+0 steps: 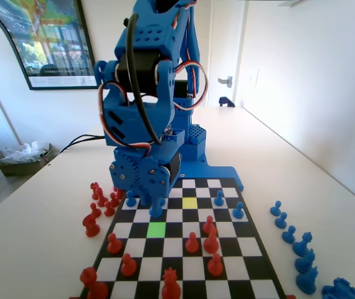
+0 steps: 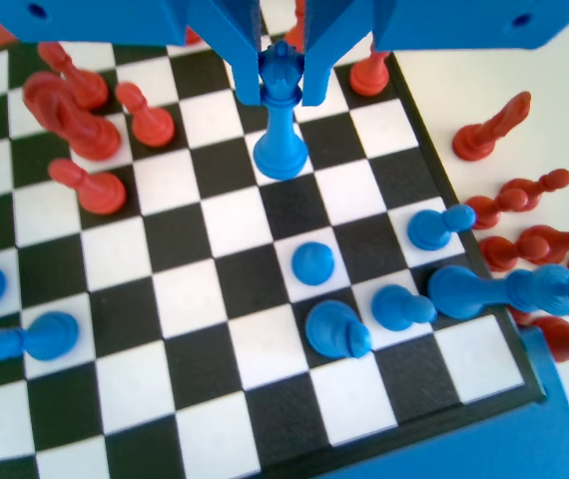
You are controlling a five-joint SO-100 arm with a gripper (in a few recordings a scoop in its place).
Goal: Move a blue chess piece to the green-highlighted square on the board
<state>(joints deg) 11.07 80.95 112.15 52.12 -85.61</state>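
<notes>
Blue chess piece (image 2: 281, 130) in gripper (image 2: 283, 88)

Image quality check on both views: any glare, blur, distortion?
Fixed view: bright daylight, near red pawns soft, wide-angle stretch at the edges. Wrist view: evenly lit and sharp on the blue chess piece between the jaws of the gripper; mild sheen on the board.

The blue arm (image 1: 149, 93) is built from bright blue printed plastic, with blocky links stacked up the centre of the fixed view. Black servo bodies sit inside the blue shells. A thick black cable curves down its left side, and thin red, white and black wires loop out at the right. Rows of small round holes dot the upper shell. Near the bottom sits a round toothed part (image 1: 147, 174). In the wrist view, the gripper (image 2: 282, 85) has two flat blue jaws hanging from the top edge.
</notes>
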